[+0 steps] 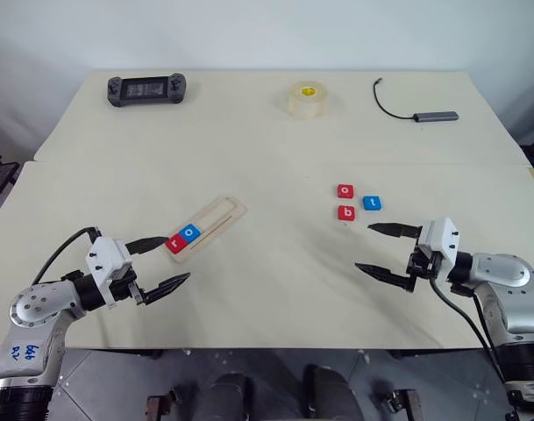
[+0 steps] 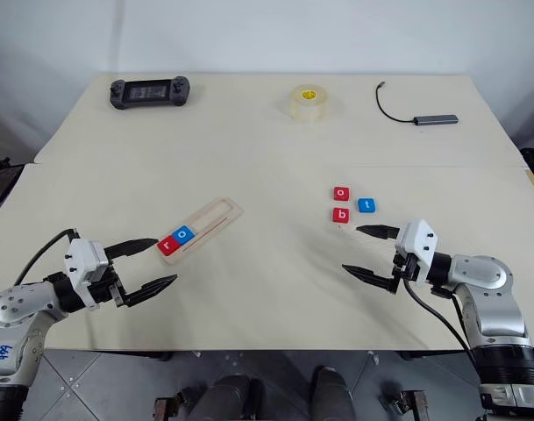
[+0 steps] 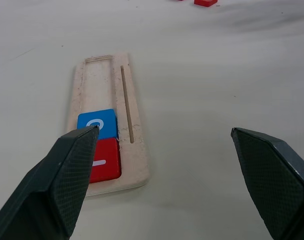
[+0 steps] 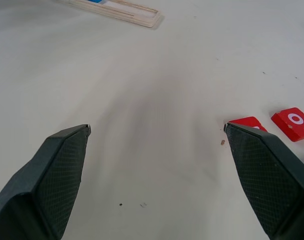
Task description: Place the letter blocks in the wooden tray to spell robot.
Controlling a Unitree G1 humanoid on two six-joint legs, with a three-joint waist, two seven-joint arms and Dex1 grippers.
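The wooden tray (image 1: 206, 228) lies on the pale counter (image 1: 275, 149) with its long axis on a diagonal, its near end toward the robot's left arm, and two letter blocks already sit in that near end: a red "r" block (image 1: 175, 243) at the very end and a blue "o" block (image 1: 189, 233) touching it, leaving the rest of the groove bare. The remaining three tiles lie well apart from the tray on the robot's right side: a red "o" block (image 1: 345, 190), a red "b" block (image 1: 345, 212) just nearer the robot, and a blue "t" block (image 1: 373, 203) beside them. The right gripper (image 1: 388, 251) hovers just short of this cluster with its fingers spread wide and empty, the "b" lying ahead of its farther fingertip. The left gripper (image 1: 160, 263) hangs at the tray's filled end, fingers likewise spread apart and holding nothing. The next letter wanted appears to be the "b", and the right arm is plainly the nearer to it; the block would then have to travel across the counter toward the tray's open stretch. Along the far edge sit a black handheld controller (image 1: 146, 89), a roll of clear tape (image 1: 307, 99) and a grey USB hub with its cable (image 1: 417, 109).
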